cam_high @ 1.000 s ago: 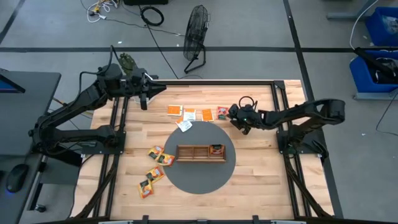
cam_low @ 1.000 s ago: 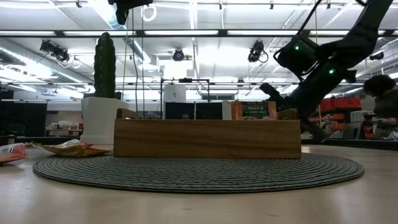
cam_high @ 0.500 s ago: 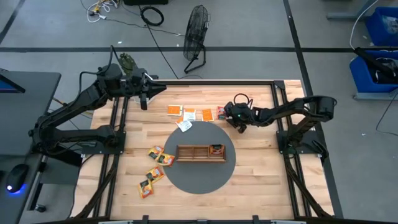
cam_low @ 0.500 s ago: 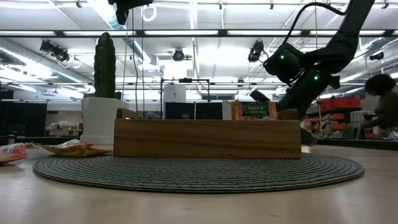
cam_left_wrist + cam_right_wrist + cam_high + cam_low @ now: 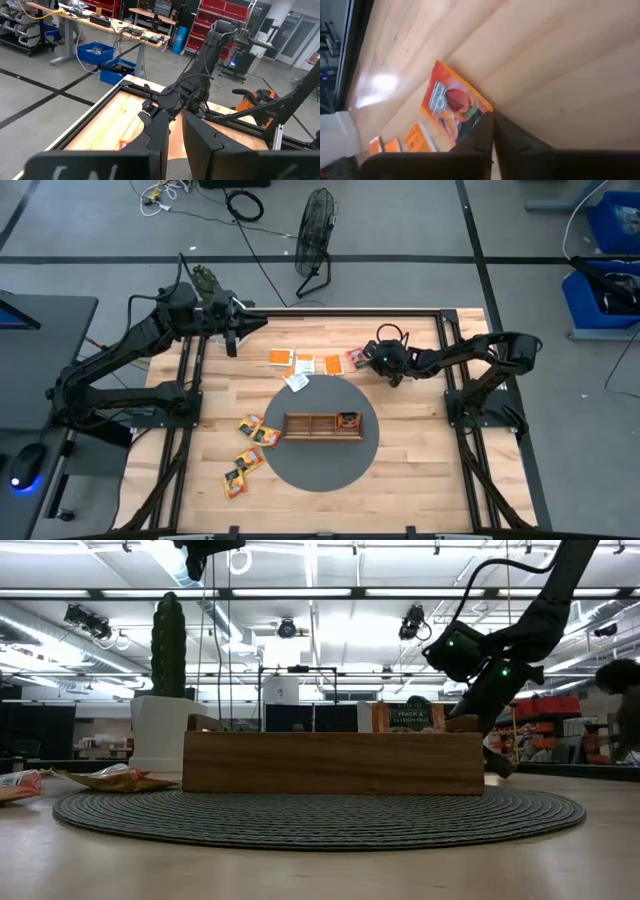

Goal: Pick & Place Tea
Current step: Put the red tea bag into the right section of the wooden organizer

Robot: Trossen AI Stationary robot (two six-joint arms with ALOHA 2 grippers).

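- The right gripper [image 5: 372,358] sits right of centre in the upper half of the high view, low over the pale wooden table [image 5: 420,450], with its tips at the small flat red-and-green tea sachet [image 5: 356,360], the rightmost of a short row of sachets.
- In the right wrist view the two dark fingers [image 5: 485,132] are pressed together at the near corner of that sachet [image 5: 454,107]; the jaws look closed on its edge, though whether the foil is truly pinched cannot be told.
- The sachet lies flat and extends away from the fingertips, toward the left of the high view; its near corner points at the gripper.
- The long brown wooden compartment tray [image 5: 322,425] lies lower and to the left, on the round grey mat [image 5: 322,465], well apart from the sachet; a carry would run diagonally down-left.
- The right arm is plainly the nearer one. The left gripper [image 5: 232,340] waits in the upper left, above the table's edge, its fingers nearly together and empty.
- The other sachets lie in that upper row, in a loose group at lower left, and one in the tray's right compartment.
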